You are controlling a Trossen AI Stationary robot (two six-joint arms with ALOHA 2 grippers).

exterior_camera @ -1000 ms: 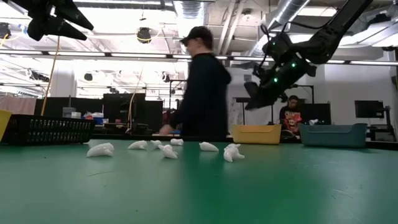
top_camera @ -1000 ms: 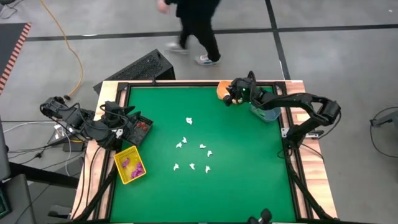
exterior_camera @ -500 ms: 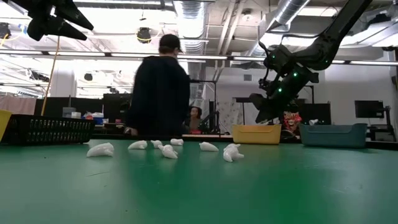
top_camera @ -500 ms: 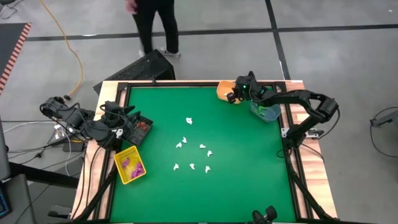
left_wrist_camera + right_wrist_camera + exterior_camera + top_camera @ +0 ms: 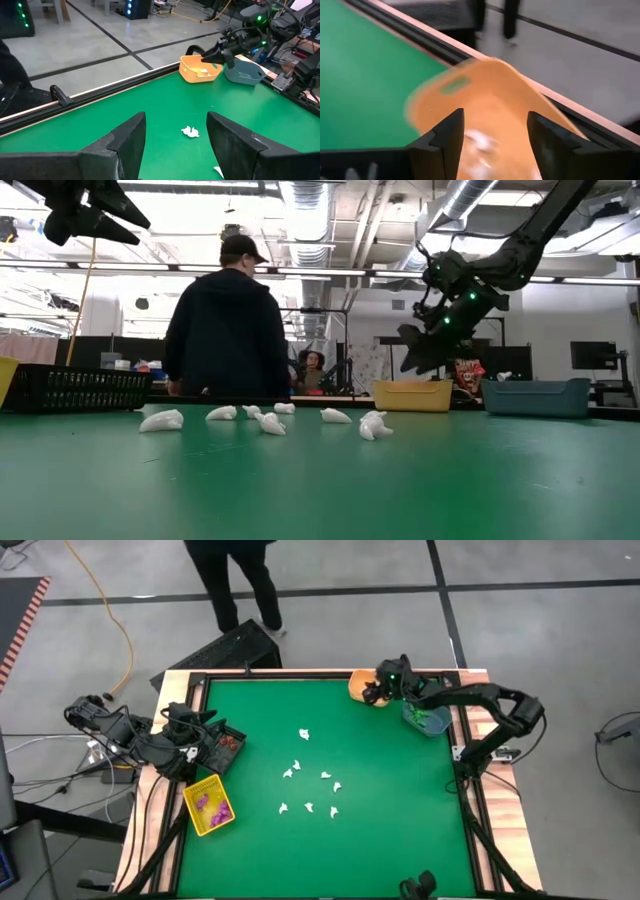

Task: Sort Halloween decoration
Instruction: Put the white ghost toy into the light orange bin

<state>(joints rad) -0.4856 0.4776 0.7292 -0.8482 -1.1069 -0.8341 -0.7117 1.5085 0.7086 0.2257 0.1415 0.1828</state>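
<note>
Several tiny white trinkets (image 5: pixel 309 787) lie loose on the middle of the green table; they also show in the low view (image 5: pixel 270 420). Purple trinkets lie in the yellow bin (image 5: pixel 208 806) and reddish-brown ones in the black bin (image 5: pixel 227 744). White trinkets lie in the orange bin (image 5: pixel 480 142). My right gripper (image 5: pixel 372 695) hovers open and empty over the orange bin (image 5: pixel 358 686) at the far edge; its fingers frame the bin in its wrist view (image 5: pixel 495 145). My left gripper (image 5: pixel 175 145) is open and empty, held high over the black bin at the table's left edge (image 5: pixel 200 730).
A blue bin (image 5: pixel 426 719) stands beside the orange one at the far right. A person (image 5: pixel 225 330) walks behind the table's far edge. A black crate (image 5: pixel 225 648) sits on the floor beyond the far left corner. Dark rails (image 5: pixel 470 790) frame the table.
My right gripper has shifted slightly toward the far right and sunk a little over the orange bin. The person behind the far edge has walked toward the left. The trinkets on the table have not moved.
</note>
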